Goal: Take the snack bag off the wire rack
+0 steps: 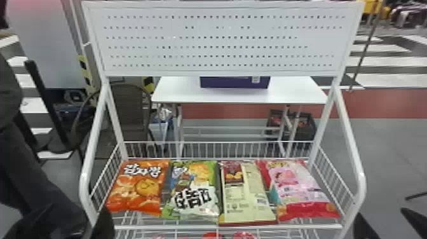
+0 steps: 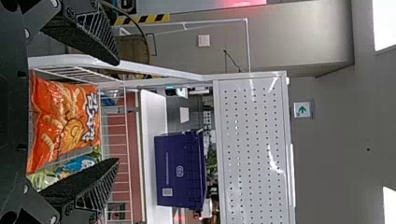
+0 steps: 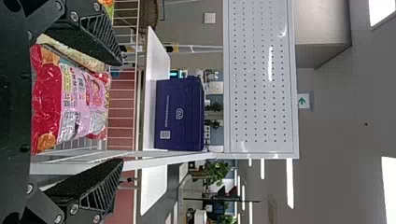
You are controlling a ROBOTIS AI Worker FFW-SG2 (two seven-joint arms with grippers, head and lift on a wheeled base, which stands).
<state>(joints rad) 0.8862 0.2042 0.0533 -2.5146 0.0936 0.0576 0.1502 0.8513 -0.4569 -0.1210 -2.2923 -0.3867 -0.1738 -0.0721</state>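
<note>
Closest to the lens, your left gripper and right gripper stand at the near corners of the wire rack, both released, their fingers spread apart. Four snack bags lie side by side in its white basket, left to right: the orange bag, the green bag, the cream bag and the pink bag. Above them rises a white perforated panel; behind stands a white table bearing a purple box, with a brown chair to the left and a red floor band crossing beyond gray flooring. Your head view takes in all four bags, while your left wrist view adds a green arrow sign on the wall, and your right wrist view leafy plants beyond the table.
</note>
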